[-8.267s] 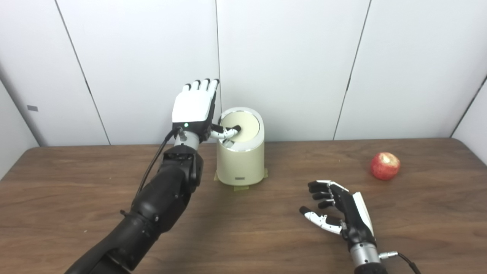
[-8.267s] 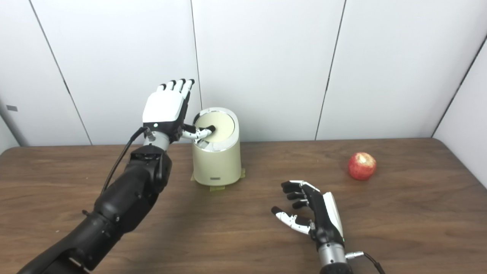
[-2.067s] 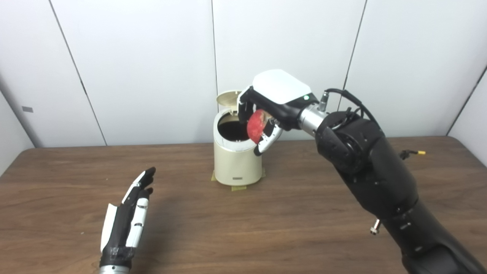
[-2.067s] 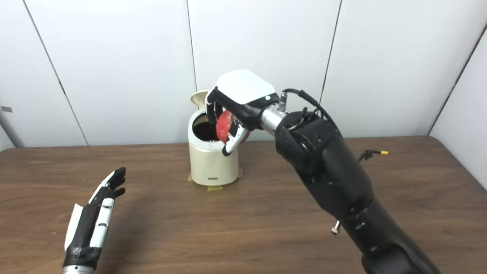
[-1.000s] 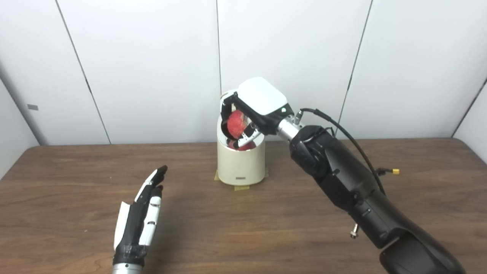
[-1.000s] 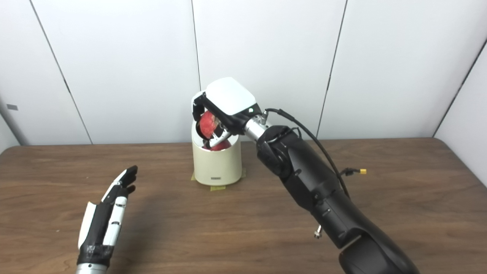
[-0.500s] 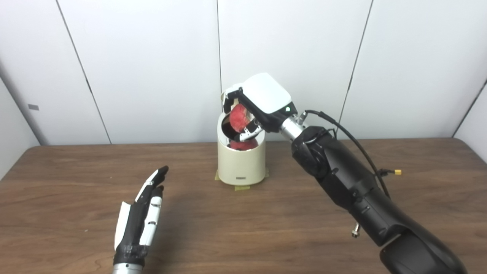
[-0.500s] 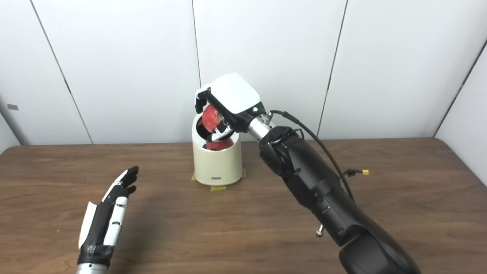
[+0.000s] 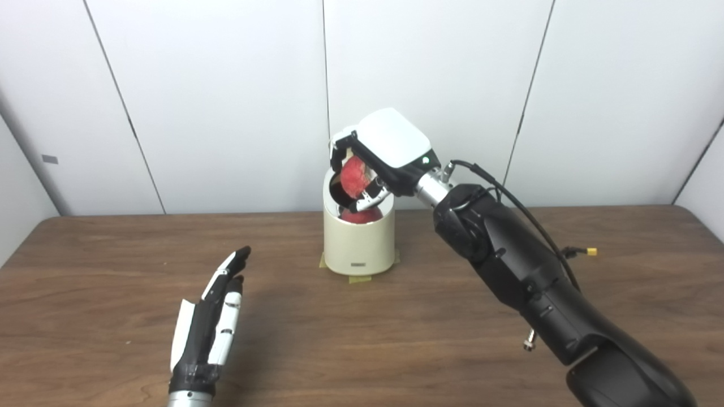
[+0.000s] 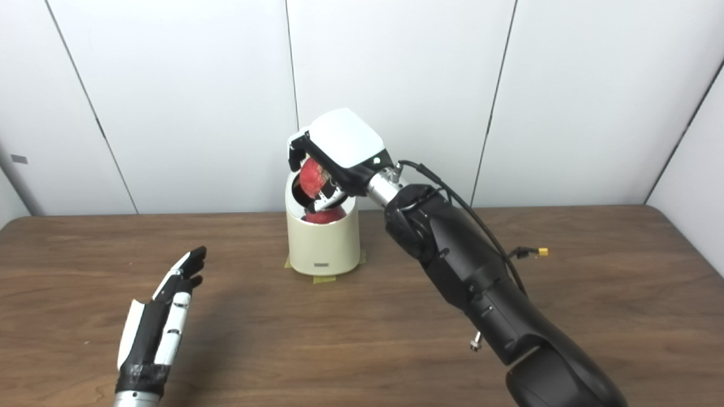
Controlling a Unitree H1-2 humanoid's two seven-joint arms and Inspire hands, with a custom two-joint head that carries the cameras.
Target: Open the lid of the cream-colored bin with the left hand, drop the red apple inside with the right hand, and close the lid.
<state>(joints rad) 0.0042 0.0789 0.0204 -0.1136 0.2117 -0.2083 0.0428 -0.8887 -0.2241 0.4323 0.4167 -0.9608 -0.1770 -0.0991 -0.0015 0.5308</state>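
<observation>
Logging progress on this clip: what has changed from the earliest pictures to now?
The lid is open. The right robot hand has picked the red apple off the table and holds it over the cream bin. The left robot hand left the lid, held up open. The bin stayed put.

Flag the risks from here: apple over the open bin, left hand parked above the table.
1. The apple sits in the right hand above the bin opening, toward its near rim; released off-center, it could hit the rim and roll out.
2. The hand crowds the opening and hides the raised lid; pulling back could knock the lid or tip the bin.
3. The left hand is held up open, far from the bin, so nothing steadies it.
</observation>
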